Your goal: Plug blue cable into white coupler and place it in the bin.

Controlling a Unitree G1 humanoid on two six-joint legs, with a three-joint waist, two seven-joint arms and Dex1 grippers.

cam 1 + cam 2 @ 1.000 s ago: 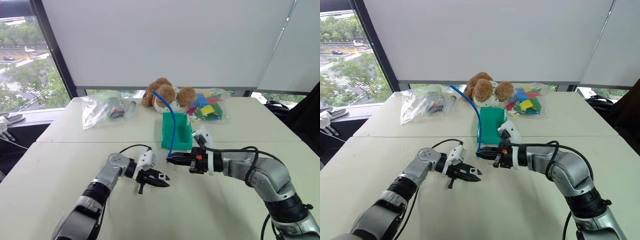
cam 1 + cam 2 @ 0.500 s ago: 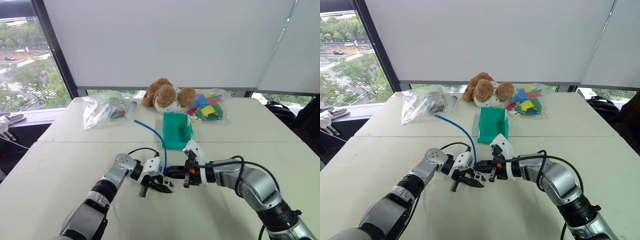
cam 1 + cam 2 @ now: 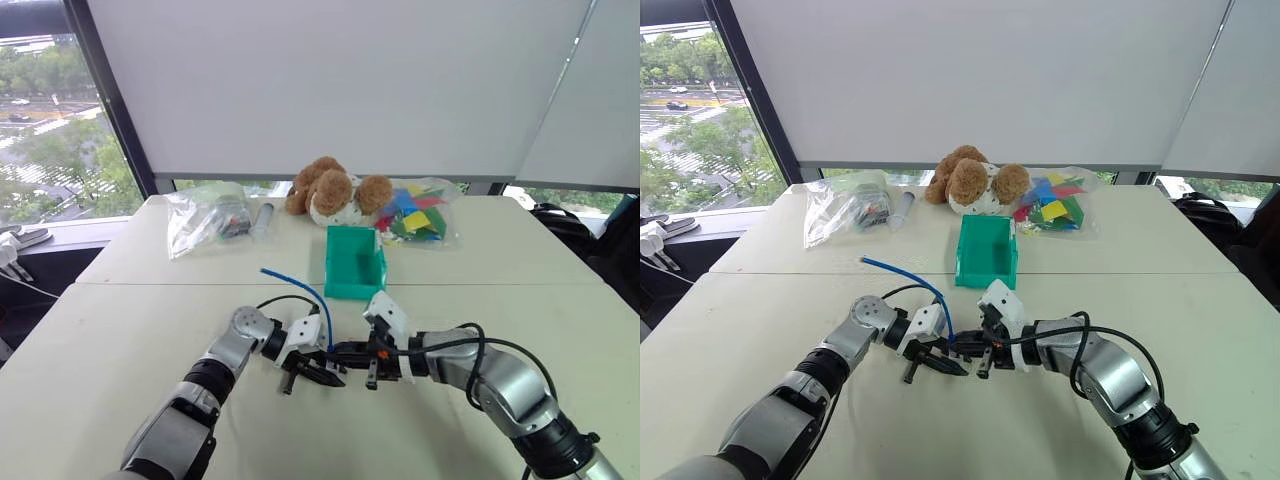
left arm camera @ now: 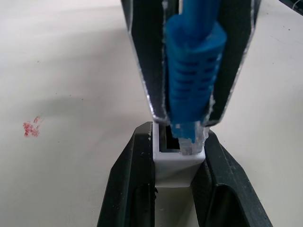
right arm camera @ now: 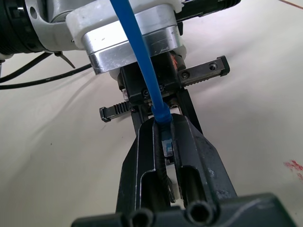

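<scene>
In the left wrist view, my left gripper point(image 4: 176, 142) is shut on the white coupler point(image 4: 176, 166), a tiny whitish block with its open socket facing out. My right gripper point(image 5: 165, 124) meets it head-on, shut on the blue cable point(image 4: 191, 66) at its ribbed boot. The clear plug tip sits at the mouth of the coupler's socket; how deep it goes I cannot tell. From the head, both grippers point(image 3: 325, 370) point(image 3: 337, 350) touch low over the table's middle, and the blue cable point(image 3: 305, 288) arcs up and to the left. The teal bin point(image 3: 355, 262) stands beyond them.
A teddy bear point(image 3: 332, 190) sits behind the bin. Beside it lie a bag of coloured pieces point(image 3: 415, 215) on the right and a clear bag point(image 3: 205, 215) on the left. Windows lie past the table's far left edge.
My right gripper has come left and down with the blue cable to meet the left gripper. The cable's free end has swung from over the bin to the left. The left hand moved a little to the right and toward the near side.
</scene>
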